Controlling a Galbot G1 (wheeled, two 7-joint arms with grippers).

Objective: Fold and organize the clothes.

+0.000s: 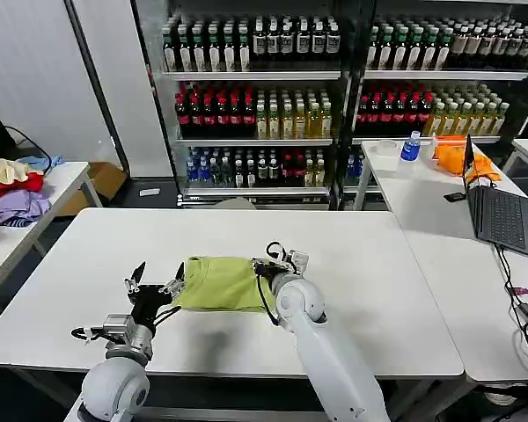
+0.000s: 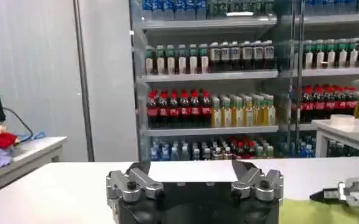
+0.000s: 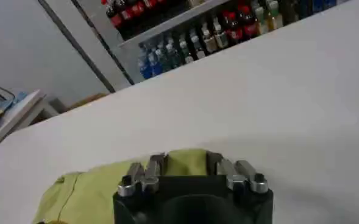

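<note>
The clothes are one lime T-shirt (image 1: 220, 283), lying folded into a compact bundle near the middle of the white table (image 1: 361, 264). My left gripper (image 1: 160, 274) stands open at the bundle's left edge, with nothing between its spread fingers (image 2: 194, 167). At the bundle's right edge my right gripper (image 1: 277, 258) is closed on a bunched fold of the lime fabric (image 3: 185, 161), which fills the gap between its fingers (image 3: 156, 165). A strip of the shirt (image 2: 325, 213) and the right gripper (image 2: 350, 193) show in the left wrist view.
A pile of red, purple and cream garments (image 1: 11, 189) sits on a side table at the left. The table at the right holds a laptop (image 1: 506, 215), an orange cloth (image 1: 458, 156) and a bottle (image 1: 411, 146). Drink shelves (image 1: 334, 97) stand behind.
</note>
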